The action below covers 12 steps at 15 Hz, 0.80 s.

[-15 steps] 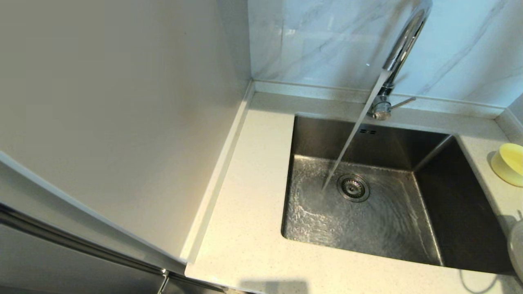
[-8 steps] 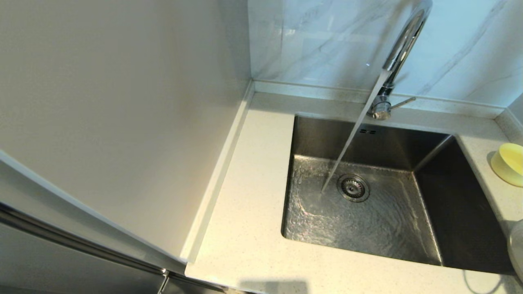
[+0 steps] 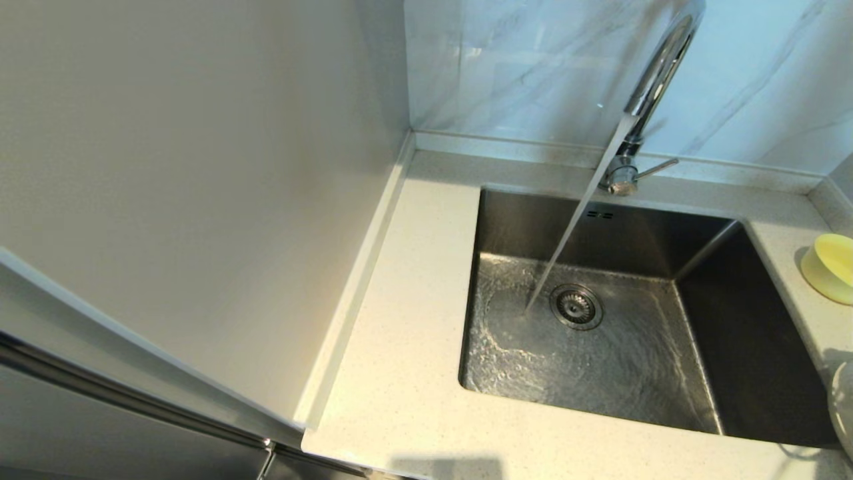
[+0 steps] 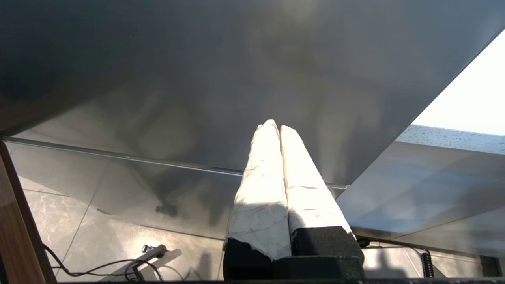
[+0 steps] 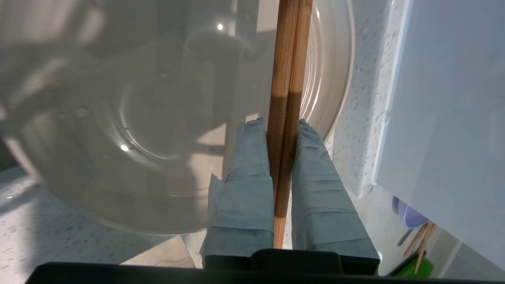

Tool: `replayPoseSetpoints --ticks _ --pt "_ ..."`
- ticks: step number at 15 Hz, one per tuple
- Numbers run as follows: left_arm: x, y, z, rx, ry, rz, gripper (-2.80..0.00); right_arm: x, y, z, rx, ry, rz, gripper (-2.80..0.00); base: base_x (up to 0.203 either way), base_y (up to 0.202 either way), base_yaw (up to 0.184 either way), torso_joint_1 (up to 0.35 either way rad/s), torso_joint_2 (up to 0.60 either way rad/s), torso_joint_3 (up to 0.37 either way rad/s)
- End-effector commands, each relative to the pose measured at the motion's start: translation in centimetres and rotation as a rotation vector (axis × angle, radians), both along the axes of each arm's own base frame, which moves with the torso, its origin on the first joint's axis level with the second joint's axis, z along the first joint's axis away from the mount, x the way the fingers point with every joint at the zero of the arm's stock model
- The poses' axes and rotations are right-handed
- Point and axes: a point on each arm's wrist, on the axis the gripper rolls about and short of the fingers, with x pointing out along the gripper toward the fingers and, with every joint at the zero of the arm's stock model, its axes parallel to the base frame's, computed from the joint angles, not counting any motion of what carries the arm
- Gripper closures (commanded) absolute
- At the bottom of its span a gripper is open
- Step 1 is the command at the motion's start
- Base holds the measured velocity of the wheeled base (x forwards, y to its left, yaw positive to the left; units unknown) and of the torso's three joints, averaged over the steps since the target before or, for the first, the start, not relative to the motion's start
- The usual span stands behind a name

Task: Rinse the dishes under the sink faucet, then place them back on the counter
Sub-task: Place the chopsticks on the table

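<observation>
The speckled counter (image 3: 400,373) framed the steel sink (image 3: 746,347), where we saw the faucet (image 3: 656,73) running; the yellow bowl (image 3: 830,267) sat at its right; our right gripper (image 5: 282,126) clamped bamboo chopsticks (image 5: 288,59) above the clear bowl; our left gripper (image 4: 276,126) hung parked, fingers together.
</observation>
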Motion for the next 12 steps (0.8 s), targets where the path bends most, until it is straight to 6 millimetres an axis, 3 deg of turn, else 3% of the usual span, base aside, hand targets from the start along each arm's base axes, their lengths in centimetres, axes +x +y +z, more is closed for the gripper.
replayPoseSetpoints --ticks 1,12 --pt "0.0 0.0 0.0 0.000 0.000 0.000 0.00 0.1 -0.4 -0.9 0.025 0.034 -0.011 0.00 0.000 0.000 0.000 0.000 0.00 0.000" --pt "0.0 0.0 0.0 0.000 0.000 0.001 0.00 0.2 -0.6 -2.2 0.059 0.077 -0.011 0.00 0.000 0.000 0.000 0.000 0.00 0.000"
